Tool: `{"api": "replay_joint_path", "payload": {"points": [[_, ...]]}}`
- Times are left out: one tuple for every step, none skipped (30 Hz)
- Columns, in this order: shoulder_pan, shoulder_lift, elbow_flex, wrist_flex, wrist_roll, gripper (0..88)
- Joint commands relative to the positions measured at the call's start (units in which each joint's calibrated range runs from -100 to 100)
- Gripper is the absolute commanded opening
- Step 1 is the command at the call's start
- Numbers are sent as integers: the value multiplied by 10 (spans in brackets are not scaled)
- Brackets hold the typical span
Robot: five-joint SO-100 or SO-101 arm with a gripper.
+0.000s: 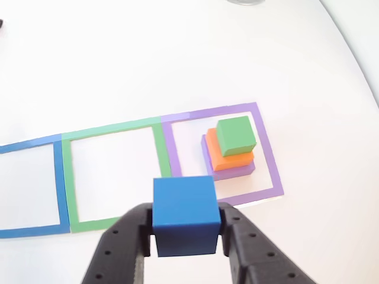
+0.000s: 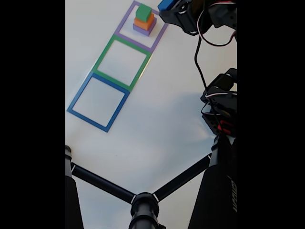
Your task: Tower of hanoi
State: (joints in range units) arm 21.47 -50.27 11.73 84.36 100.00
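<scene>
My gripper [image 1: 186,228] is shut on the blue cube [image 1: 185,213], holding it above the table between the two black fingers [image 1: 127,236]. Past it, a stack of green block [image 1: 236,135] on orange block [image 1: 228,158] on flat purple block [image 1: 240,171] stands inside the purple tape square [image 1: 269,155]. In the fixed view the gripper [image 2: 172,8] holds the blue cube [image 2: 166,4] at the top, just right of the stack [image 2: 144,20] in the purple square.
A green tape square [image 1: 66,177] and a blue tape square [image 1: 58,183] lie in a row left of the purple one, both with bare white table inside. In the fixed view a black tripod [image 2: 143,202] and the arm's base [image 2: 221,114] stand near.
</scene>
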Motion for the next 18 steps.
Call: {"api": "replay_joint_path", "payload": {"points": [[-42,-27,-81,52,0,27],[-53,-32,-89,61,0,27],[-64,-39,-95,67,0,27],[-76,-45,-100,75,0,26],[-86,-52,-103,80,0,26],[-96,-59,-104,85,0,26],[-104,-65,-104,88,0,26],[-111,-72,-105,92,0,26],[-117,-76,-105,95,0,26],[-123,-80,-107,98,0,25],[-127,-82,-112,102,0,25],[-131,-84,-117,108,0,25],[-135,-85,-124,114,0,25],[-139,-87,-128,119,0,25],[-142,-90,-132,124,0,25],[-147,-94,-133,130,0,25],[-150,-96,-133,134,0,25],[-151,-98,-133,138,0,25]]}}
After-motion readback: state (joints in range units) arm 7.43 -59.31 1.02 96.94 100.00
